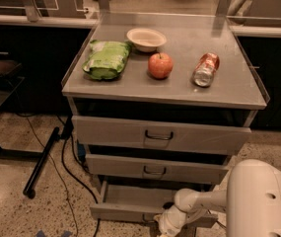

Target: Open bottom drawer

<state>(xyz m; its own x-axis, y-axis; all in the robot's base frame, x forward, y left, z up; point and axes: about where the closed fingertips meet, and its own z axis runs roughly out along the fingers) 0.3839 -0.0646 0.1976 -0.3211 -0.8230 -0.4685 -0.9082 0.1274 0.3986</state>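
On the grey worktop (174, 94) lie a green bag (105, 59), a white bowl (146, 37), a red apple (160, 65) and a tipped can (206, 69). Lowest of three, the bottom drawer (125, 197) stands partway out, its plain grey inside showing. The end effector (166, 222) sits at the middle of that drawer's front panel, on a white arm (204, 199) reaching in from the right. It is open and clamping nothing.

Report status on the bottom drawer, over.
Gripper low at front of bottom drawer, near centre. Drawer partway out, grey inside showing. Black cable on floor by its left corner.
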